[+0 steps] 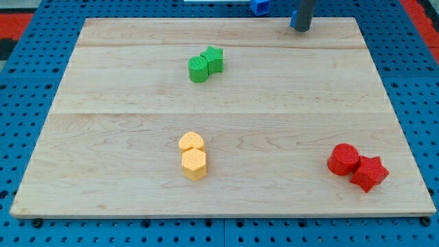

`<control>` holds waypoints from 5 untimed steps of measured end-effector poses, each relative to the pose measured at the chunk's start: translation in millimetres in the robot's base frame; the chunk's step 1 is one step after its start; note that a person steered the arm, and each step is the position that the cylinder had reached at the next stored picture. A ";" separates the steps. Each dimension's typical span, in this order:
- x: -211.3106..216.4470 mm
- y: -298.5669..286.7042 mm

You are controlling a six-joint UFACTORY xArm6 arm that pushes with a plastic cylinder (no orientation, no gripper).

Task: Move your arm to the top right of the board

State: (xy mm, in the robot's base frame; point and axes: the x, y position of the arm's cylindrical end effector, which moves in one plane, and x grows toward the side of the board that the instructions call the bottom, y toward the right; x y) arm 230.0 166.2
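My tip is the lower end of a dark rod at the view's top, right of centre, on the wooden board near its top edge. It is up against a blue block, mostly hidden behind the rod. Two green blocks sit together in the upper middle, well to the left of the tip. Two yellow blocks, the lower one a hexagon, sit touching in the lower middle. A red cylinder and a red star-like block touch at the lower right.
A blue block lies just off the board's top edge, left of the rod. The board rests on a blue pegboard table with holes all round it.
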 end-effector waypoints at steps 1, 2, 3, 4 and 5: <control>13.3 2.2; 51.1 1.5; 70.4 1.0; 73.9 27.9; 73.7 88.3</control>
State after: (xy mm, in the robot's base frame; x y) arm 303.8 254.5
